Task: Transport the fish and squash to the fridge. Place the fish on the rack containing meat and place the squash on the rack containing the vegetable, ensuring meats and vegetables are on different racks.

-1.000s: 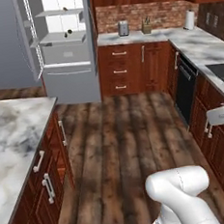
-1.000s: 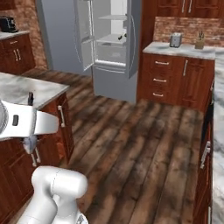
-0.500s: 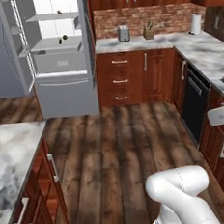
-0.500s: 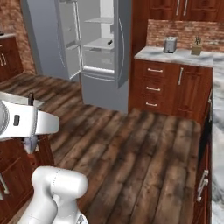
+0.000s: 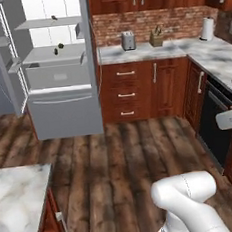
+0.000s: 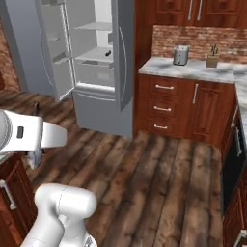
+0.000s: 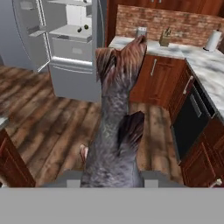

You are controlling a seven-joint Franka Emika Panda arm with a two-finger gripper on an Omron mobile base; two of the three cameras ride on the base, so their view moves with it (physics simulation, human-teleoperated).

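The fingers are wide apart around the grey-and-reddish-brown scaly fish [image 7: 116, 127], which rises up the centre of the hand view. The open grey-silver fridge [image 7: 72, 48] stands upper left.

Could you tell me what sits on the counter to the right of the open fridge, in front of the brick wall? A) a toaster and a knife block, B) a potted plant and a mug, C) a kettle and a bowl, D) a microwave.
A: the silver toaster and the knife block stand on the marble counter beside the fridge.
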